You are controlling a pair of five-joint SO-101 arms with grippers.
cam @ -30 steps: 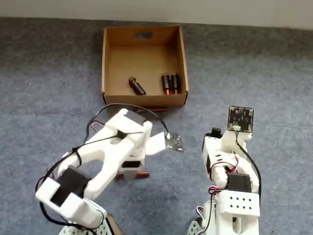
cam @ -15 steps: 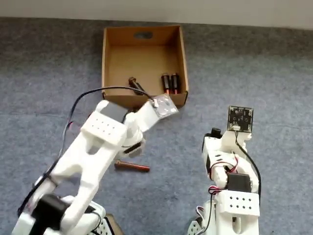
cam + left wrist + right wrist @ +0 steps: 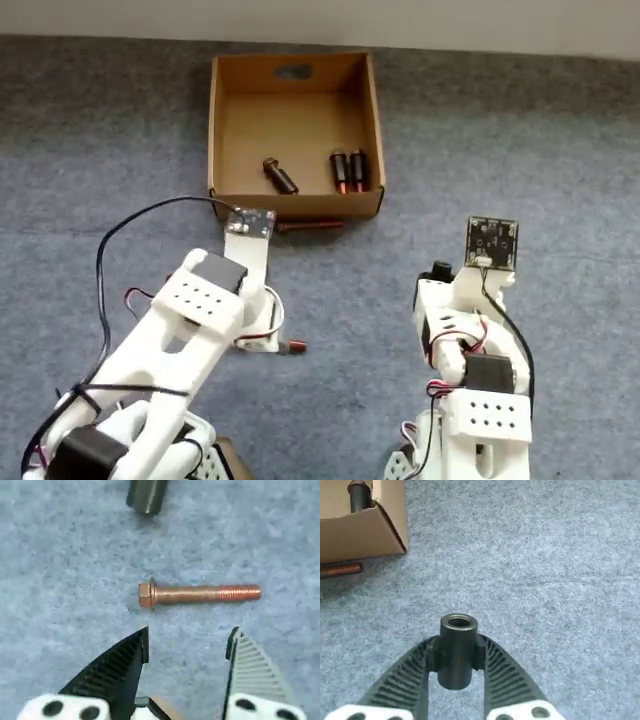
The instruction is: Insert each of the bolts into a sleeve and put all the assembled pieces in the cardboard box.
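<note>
A copper bolt [image 3: 200, 594] lies flat on the grey carpet, just ahead of my left gripper [image 3: 189, 632], which is open and holds nothing. A dark sleeve [image 3: 146, 495] lies a little beyond the bolt. From above, the left arm [image 3: 200, 310] covers most of this bolt, leaving only one end [image 3: 293, 347] showing. My right gripper [image 3: 456, 647] is shut on a dark sleeve [image 3: 458, 630], held with its bore facing up toward the camera. The cardboard box [image 3: 222, 120] holds three assembled pieces [image 3: 350, 171]. A second bolt [image 3: 310, 226] lies against the box's front wall.
The right arm [image 3: 470, 340] stands folded at the right, some way from the box. The box corner [image 3: 365, 530] and the second bolt's threaded end [image 3: 340, 570] appear in the right wrist view. Bare carpet lies between the arms and to the right of the box.
The left arm swung up toward the box front, then came back left and down over the loose bolt. The right arm has kept still with its sleeve.
</note>
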